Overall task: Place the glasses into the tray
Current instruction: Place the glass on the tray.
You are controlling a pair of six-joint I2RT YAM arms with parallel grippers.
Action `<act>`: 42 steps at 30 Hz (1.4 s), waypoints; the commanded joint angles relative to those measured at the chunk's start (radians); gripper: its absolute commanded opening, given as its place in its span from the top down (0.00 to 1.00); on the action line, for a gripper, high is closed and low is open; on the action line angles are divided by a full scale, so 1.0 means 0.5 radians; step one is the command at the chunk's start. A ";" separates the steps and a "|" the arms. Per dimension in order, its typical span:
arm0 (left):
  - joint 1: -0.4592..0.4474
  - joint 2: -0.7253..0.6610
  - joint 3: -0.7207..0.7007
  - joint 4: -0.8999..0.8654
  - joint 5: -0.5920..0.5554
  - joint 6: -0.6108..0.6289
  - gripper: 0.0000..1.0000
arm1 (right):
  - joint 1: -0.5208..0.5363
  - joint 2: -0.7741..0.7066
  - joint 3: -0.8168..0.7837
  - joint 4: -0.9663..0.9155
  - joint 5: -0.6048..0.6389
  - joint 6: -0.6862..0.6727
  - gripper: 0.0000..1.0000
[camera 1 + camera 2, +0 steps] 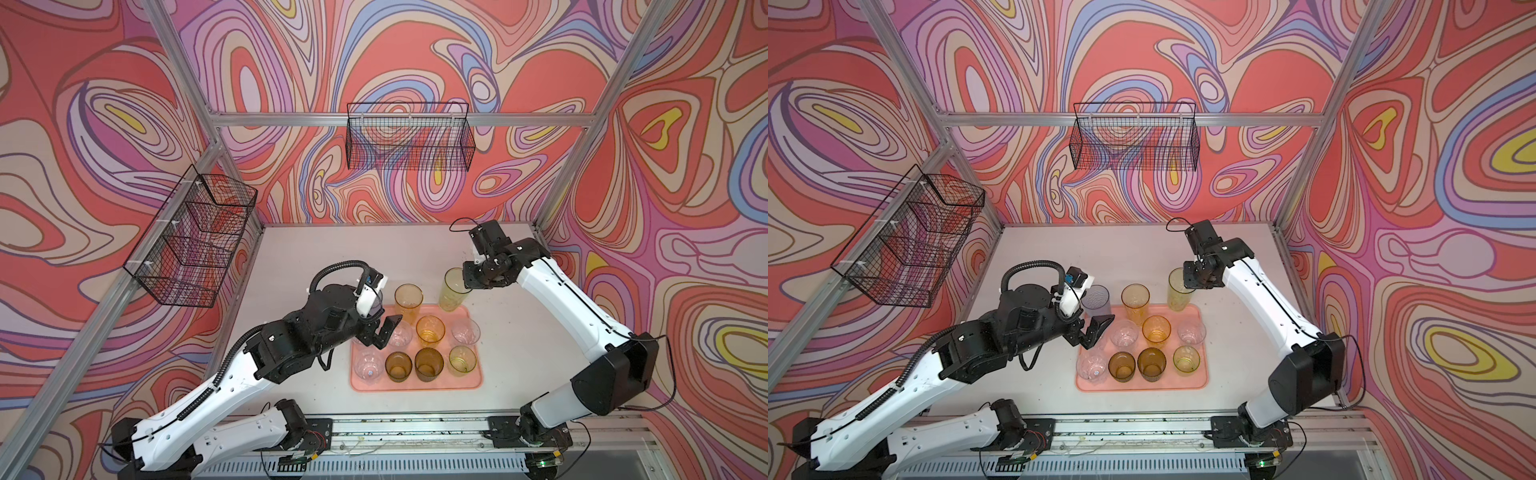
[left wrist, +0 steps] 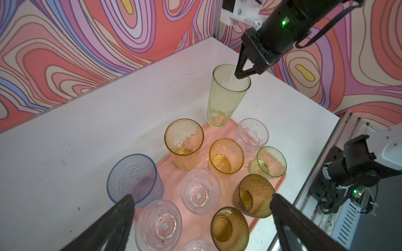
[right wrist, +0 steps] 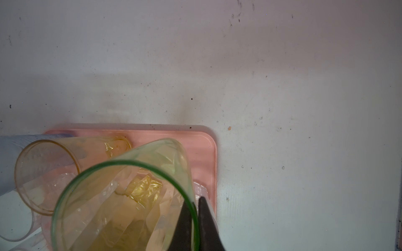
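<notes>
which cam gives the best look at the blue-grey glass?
Left wrist: the blue-grey glass is close, with its rim and ribbed wall clear to see. In both top views the left arm covers part of it. Right wrist catches only a blurred strip at the frame edge.

Left pincer [image 1: 383, 332] gapes wide while right pincer [image 2: 238, 76] is clamped tight.

Yellow-green glass [image 1: 451, 294] at one corner of salmon tray [image 1: 415, 385]; other glasses [image 1: 430, 330] upright inside.

swirl-patterned walls [image 1: 374, 50] enclose a white table [image 1: 332, 257].
</notes>
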 commanded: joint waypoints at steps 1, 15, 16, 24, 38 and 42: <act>-0.004 0.028 0.054 -0.122 0.082 -0.088 0.00 | 0.016 -0.021 0.054 -0.018 0.033 -0.025 1.00; -0.006 0.092 0.046 -0.159 0.095 -0.205 0.00 | 0.038 -0.039 -0.072 0.065 0.023 0.012 1.00; -0.004 0.096 0.044 -0.161 0.092 -0.210 0.00 | 0.041 -0.039 -0.078 0.072 0.023 0.019 1.00; -0.004 0.117 0.028 -0.177 0.087 -0.239 0.00 | 0.064 -0.034 -0.144 0.116 0.022 0.057 1.00; -0.004 0.156 0.022 -0.202 0.061 -0.248 0.00 | 0.135 -0.039 -0.213 0.129 0.061 0.112 1.00; -0.004 0.162 0.010 -0.189 0.052 -0.251 0.00 | 0.146 -0.055 -0.240 0.136 0.078 0.123 1.00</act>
